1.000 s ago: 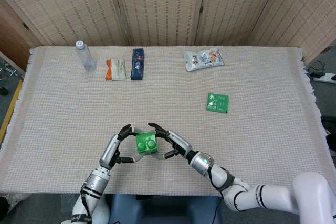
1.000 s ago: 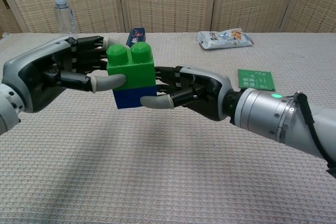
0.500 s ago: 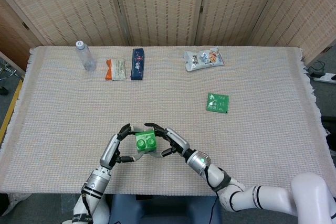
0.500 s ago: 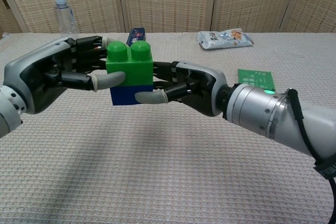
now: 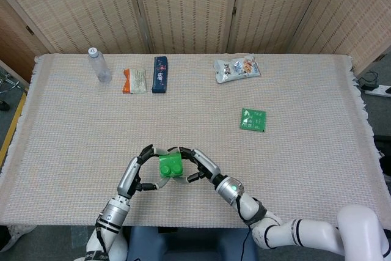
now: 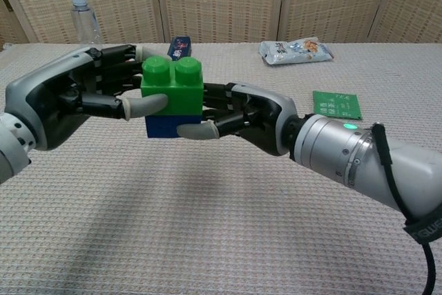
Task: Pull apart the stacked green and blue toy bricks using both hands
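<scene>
A green brick [image 6: 173, 88] sits stacked on a blue brick [image 6: 160, 126], held above the table near its front edge. My left hand [image 6: 83, 94] grips the green brick from the left, thumb on its front face. From the right, my right hand [image 6: 238, 115] holds the blue brick, thumb across its front and fingers behind. From the head view only the green brick [image 5: 171, 166] shows, between the left hand [image 5: 135, 172] and the right hand [image 5: 204, 166]. The two bricks are still joined.
A clear bottle [image 5: 98, 65], an orange-white snack packet [image 5: 134, 81] and a dark blue bar [image 5: 160, 74] lie along the far edge. A white snack bag [image 5: 236, 68] is far right of centre. A green sachet [image 5: 253, 120] lies at mid right.
My right hand has slid left, closing its thumb and fingers onto the blue brick. The stack and my left hand have barely moved.
</scene>
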`<state>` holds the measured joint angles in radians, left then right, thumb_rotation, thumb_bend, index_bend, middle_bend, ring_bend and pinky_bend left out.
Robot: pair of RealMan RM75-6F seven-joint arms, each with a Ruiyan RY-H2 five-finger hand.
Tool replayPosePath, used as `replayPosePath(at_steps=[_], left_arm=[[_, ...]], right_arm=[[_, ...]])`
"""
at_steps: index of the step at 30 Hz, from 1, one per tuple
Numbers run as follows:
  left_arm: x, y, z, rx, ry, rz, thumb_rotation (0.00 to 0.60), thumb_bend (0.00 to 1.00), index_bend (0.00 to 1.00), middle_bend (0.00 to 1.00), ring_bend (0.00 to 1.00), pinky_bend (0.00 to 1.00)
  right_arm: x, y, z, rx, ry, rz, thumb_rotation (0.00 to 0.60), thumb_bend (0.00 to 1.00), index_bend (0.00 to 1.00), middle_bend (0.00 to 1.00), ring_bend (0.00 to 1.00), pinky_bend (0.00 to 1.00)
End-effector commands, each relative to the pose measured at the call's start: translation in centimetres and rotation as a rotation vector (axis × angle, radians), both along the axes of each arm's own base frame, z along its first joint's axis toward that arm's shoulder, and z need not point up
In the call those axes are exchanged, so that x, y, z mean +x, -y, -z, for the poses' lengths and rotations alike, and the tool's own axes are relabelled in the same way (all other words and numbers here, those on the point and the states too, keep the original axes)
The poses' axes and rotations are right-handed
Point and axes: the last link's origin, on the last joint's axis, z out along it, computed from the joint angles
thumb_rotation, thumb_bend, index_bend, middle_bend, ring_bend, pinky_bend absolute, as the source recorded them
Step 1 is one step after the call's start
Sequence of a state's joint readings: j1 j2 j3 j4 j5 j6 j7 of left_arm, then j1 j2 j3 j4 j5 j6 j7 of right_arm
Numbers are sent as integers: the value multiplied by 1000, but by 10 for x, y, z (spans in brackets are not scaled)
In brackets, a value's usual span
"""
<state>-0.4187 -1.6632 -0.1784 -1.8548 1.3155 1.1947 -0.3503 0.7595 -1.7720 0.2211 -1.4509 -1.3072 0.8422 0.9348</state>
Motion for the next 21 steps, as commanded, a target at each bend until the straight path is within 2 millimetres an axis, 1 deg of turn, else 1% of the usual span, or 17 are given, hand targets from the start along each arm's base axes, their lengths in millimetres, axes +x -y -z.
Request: replayPosePath(at_steps=[1, 10, 21], left_arm=[[2, 0, 0, 1, 6, 3, 600, 469, 691, 860, 348, 43], [4, 1, -3, 6, 23, 4, 600, 469, 690, 860, 348, 43], [14, -5, -13, 44, 56, 23, 600, 469, 690, 860, 348, 43]], right_arm=[[0, -1, 2, 0, -7, 1, 600, 361, 812, 230, 239, 186], [-2, -1, 9, 2, -35, 3, 600, 361, 821, 236, 239, 186], [-7, -3, 14, 10, -58, 8, 600, 360, 828, 236, 240, 186]])
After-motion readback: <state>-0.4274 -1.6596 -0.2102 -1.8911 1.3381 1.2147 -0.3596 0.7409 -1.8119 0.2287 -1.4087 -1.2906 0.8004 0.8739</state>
